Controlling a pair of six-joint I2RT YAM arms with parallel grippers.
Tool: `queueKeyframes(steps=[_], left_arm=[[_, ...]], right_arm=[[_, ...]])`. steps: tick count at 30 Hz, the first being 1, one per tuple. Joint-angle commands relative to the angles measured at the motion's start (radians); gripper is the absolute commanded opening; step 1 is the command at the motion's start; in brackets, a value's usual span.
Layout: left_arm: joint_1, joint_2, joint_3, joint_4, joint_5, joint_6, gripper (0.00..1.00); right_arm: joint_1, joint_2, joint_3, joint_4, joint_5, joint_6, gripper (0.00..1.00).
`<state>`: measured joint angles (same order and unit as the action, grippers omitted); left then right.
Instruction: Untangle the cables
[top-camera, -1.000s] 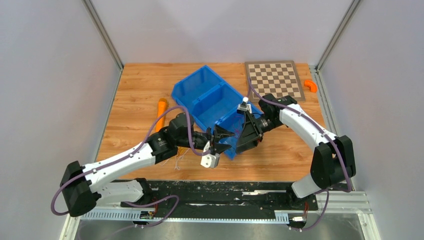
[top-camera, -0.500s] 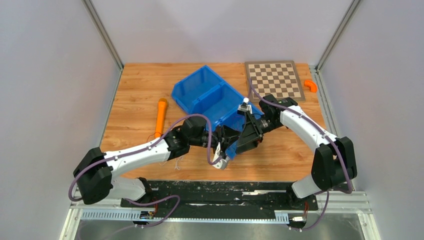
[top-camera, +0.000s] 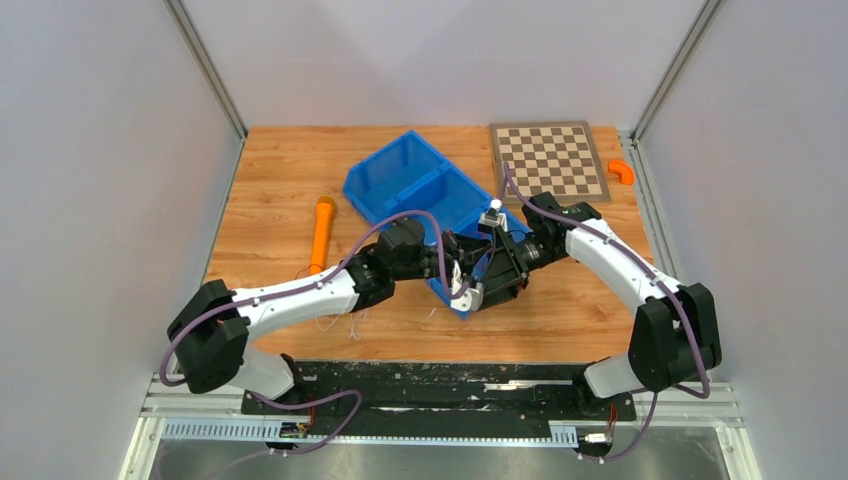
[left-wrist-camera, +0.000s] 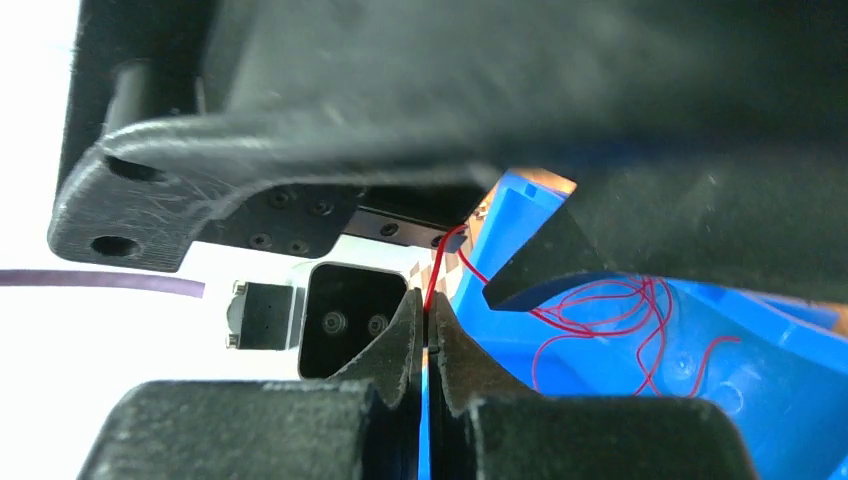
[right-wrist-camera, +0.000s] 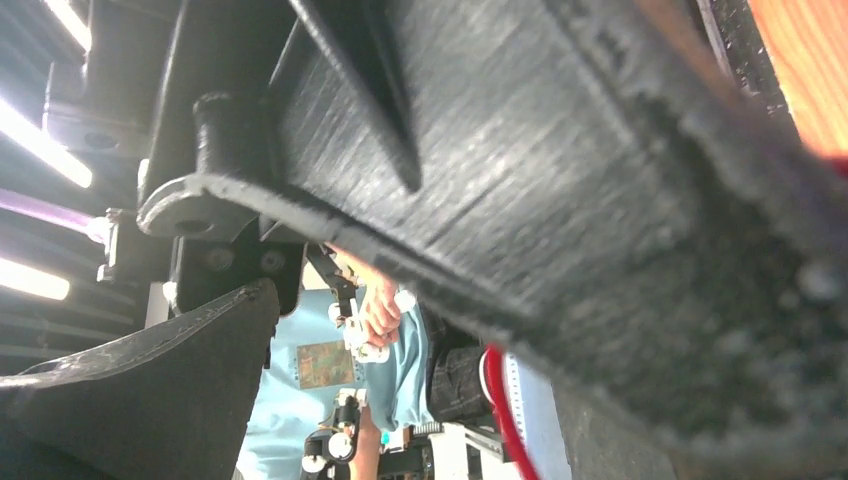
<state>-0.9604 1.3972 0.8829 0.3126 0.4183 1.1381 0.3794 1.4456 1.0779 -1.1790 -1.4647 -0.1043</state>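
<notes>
Wood-grain desk (top-camera: 280, 190) carries a blue bin (top-camera: 400, 178) with divided compartments, and both arms meet over the bin's corner nearest their bases. In the left wrist view the left tool (left-wrist-camera: 428, 318) has its two fingers pressed together on a red cable (left-wrist-camera: 437, 265). A single strand rises straight out of the pinch, roughly in line with the fingers, then bends to the tool's right and drops into the bin. The rest of it, a loose bundle of red loops (left-wrist-camera: 600, 305), lies on the bin floor ahead of the tool and to its right, lower than the pinch and apart from the fingertips. So the held stretch is short and upright, and the slack lies off to one side of it.

The right tool (top-camera: 490, 280) crowds in from the opposite side, just above and beyond the left tool's tips. One of its black fingers hangs between the pinch and the loops. Its own view is mostly black plastic with a sliver of red strand low down, and its fingers are spread, not gripping.

The left tool holds the cable, and the right looks nearer the loops. A separating pull would probably need to run up along the strand's line, away from the bin floor. A few pale strands (top-camera: 352, 322) seem to lie on the desk below the left forearm, too faint to be sure.
</notes>
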Motion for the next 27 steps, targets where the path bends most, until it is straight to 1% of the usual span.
queueKeyframes(steps=[1, 3, 5, 7, 9, 10, 12, 15, 18, 23, 25, 27], left_arm=[[0.019, 0.051, 0.058, 0.077, -0.106, -0.136, 0.0], [0.035, 0.057, 0.053, 0.068, -0.099, -0.139, 0.0], [0.05, 0.053, 0.017, 0.066, -0.083, -0.137, 0.0], [0.062, 0.046, -0.003, 0.046, -0.062, -0.156, 0.0], [0.068, 0.05, -0.009, 0.011, -0.045, -0.187, 0.0], [0.069, 0.06, -0.009, -0.002, -0.042, -0.2, 0.0], [0.07, 0.086, -0.003, -0.011, -0.031, -0.239, 0.0], [0.07, 0.128, 0.028, -0.03, -0.022, -0.303, 0.0], [0.069, 0.19, 0.08, -0.091, -0.016, -0.368, 0.0], [0.079, 0.296, 0.213, -0.195, -0.043, -0.504, 0.0], [0.093, 0.304, 0.212, -0.175, -0.052, -0.568, 0.0], [0.105, 0.268, 0.162, -0.101, -0.045, -0.618, 0.0]], right_arm=[[0.007, -0.043, 0.011, 0.035, -0.048, 0.019, 1.0], [0.006, -0.058, 0.019, 0.033, -0.049, 0.014, 1.0], [-0.003, -0.071, 0.045, 0.024, -0.044, 0.002, 1.0], [-0.036, -0.071, 0.089, -0.011, -0.038, -0.037, 1.0], [-0.09, -0.049, 0.147, -0.096, -0.045, -0.137, 1.0], [-0.119, -0.024, 0.186, -0.173, -0.05, -0.249, 1.0], [-0.158, 0.016, 0.256, -0.301, -0.049, -0.363, 1.0], [-0.171, 0.012, 0.278, -0.309, -0.029, -0.379, 1.0], [-0.18, 0.002, 0.277, -0.307, -0.03, -0.388, 1.0], [-0.263, 0.017, 0.27, -0.299, -0.046, -0.384, 1.0], [-0.286, 0.031, 0.229, -0.247, 0.001, -0.317, 1.0], [-0.32, 0.027, 0.162, -0.177, -0.005, -0.238, 1.0]])
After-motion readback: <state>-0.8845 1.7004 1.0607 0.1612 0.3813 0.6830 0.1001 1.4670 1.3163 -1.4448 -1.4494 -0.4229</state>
